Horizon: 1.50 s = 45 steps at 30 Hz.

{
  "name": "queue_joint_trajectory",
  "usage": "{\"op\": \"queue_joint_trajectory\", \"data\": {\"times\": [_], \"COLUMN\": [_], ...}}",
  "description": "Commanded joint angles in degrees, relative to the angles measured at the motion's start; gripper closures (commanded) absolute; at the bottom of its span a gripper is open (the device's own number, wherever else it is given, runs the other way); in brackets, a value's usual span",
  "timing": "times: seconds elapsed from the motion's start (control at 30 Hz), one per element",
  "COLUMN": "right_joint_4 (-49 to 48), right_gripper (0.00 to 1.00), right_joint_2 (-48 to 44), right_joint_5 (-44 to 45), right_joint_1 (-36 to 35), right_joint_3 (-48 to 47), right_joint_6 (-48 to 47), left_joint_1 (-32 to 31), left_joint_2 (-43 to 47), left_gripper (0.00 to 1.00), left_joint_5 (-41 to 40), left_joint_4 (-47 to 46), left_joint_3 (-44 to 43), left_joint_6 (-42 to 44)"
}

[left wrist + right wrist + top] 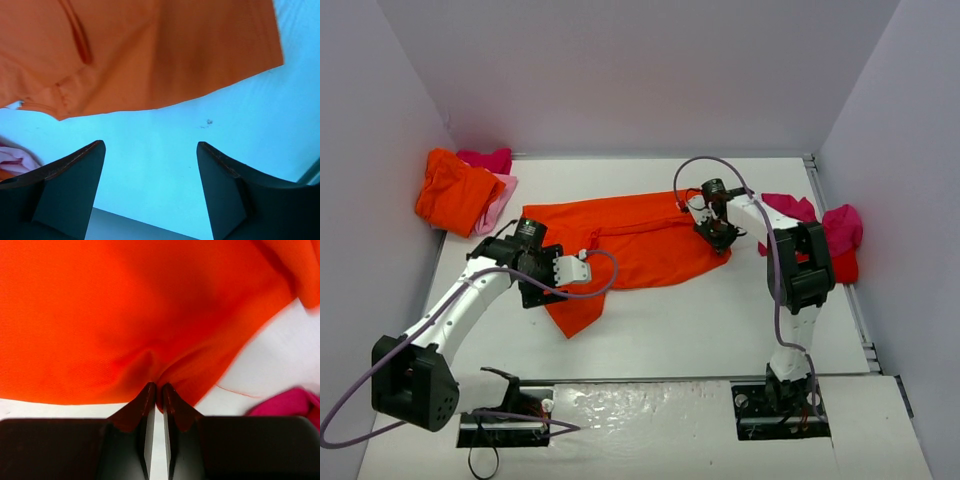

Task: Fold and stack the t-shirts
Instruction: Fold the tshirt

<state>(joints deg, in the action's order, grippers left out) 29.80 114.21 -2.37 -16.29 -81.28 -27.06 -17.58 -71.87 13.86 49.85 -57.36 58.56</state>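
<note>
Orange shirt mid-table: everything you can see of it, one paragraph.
The orange t-shirt is plain, bright, soft cloth with stitched seams. It lies spread and wrinkled across the table, long side left to right, one corner trailing toward the arms. The right gripper is shut on a pinch of its right edge. The open left gripper holds none of it.

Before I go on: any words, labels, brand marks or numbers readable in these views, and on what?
None readable. The spread orange t-shirt is plain in all three views; no print or tag shows on the folded stack at far left or the unfolded pile at right.
</note>
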Motion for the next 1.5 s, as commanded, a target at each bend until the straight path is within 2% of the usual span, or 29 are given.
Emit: {"op": "queue_joint_trajectory", "data": {"times": [0.0, 0.13, 0.2, 0.23, 0.33, 0.4, 0.47, 0.5, 0.57, 0.6, 0.63, 0.67, 0.7, 0.8, 0.87, 1.0, 1.27, 1.47], "right_joint_4": [3.8, 4.5, 5.8, 6.0, 6.0, 6.3, 7.0, 7.8, 7.6, 7.5, 7.5, 7.6, 7.7, 7.9, 8.4, 9.2, 9.1, 9.1], "right_gripper": [0.96, 0.89, 0.71, 0.56, 0.50, 0.38, 0.37, 0.37, 0.58, 0.74, 0.91, 0.98, 1.00, 1.00, 1.00, 1.00, 1.00, 1.00], "right_joint_2": [-2.9, -4.3, -6.1, -7.3, -10.0, -13.6, -16.1, -17.6, -18.5, -17.4, -15.8, -12.6, -9.5, 0.8, 6.0, 12.2, 15.3, 19.0], "right_joint_5": [-1.3, 2.1, 5.0, 5.8, 6.8, 7.4, 7.4, 7.2, 5.5, 4.6, 4.1, 4.2, 4.1, 3.2, 3.0, 0.8, -1.2, 0.1], "right_joint_1": [-6.1, -6.8, -6.7, -6.6, -6.1, -5.3, -5.0, -5.0, -4.6, -4.6, -4.6, -4.6, -4.6, -4.6, -4.6, -4.6, -4.3, -4.2], "right_joint_3": [-2.3, -5.6, -5.5, -4.7, -2.2, 0.2, 0.1, -0.3, -2.4, -4.0, -6.0, -9.0, -11.8, -18.7, -23.6, -29.8, -31.6, -34.6], "right_joint_6": [-0.3, 0.3, 0.4, 0.6, 0.0, -0.2, -0.9, -1.6, -3.0, -3.5, -3.9, -3.5, -3.2, -3.2, -2.9, -3.1, -3.6, -3.0], "left_joint_1": [0.0, 2.2, 3.6, 3.9, 5.2, 6.3, 7.3, 8.3, 9.2, 9.9, 10.4, 10.6, 10.8, 11.3, 11.3, 11.4, 11.8, 12.0], "left_joint_2": [2.2, -0.2, -1.5, -2.3, -4.3, -6.0, -7.1, -8.2, -10.6, -12.1, -14.0, -16.2, -18.2, -23.2, -27.3, -32.2, -39.5, -50.2], "left_gripper": [0.29, 0.32, 0.33, 0.33, 0.32, 0.32, 0.32, 0.32, 0.33, 0.46, 0.64, 0.71, 0.78, 0.94, 1.00, 1.00, 1.00, 1.00], "left_joint_5": [1.4, 3.3, 4.0, 4.4, 6.1, 6.6, 6.8, 7.0, 7.4, 8.0, 8.7, 9.0, 9.2, 9.5, 9.0, 9.1, 9.0, 10.6], "left_joint_4": [-0.1, -7.5, -12.3, -13.9, -16.8, -18.5, -19.1, -19.6, -21.3, -21.7, -21.8, -21.7, -21.5, -21.0, -20.2, -18.0, -14.8, -0.4], "left_joint_3": [1.0, -0.1, -1.5, -2.5, -5.4, -7.9, -9.2, -10.6, -12.7, -14.6, -17.1, -18.2, -19.7, -25.1, -27.8, -32.3, -37.9, -50.5], "left_joint_6": [0.4, -4.1, -7.1, -8.3, -10.6, -12.1, -12.5, -12.9, -14.4, -15.4, -16.6, -18.1, -19.2, -20.1, -20.2, -20.1, -20.5, -19.3]}}
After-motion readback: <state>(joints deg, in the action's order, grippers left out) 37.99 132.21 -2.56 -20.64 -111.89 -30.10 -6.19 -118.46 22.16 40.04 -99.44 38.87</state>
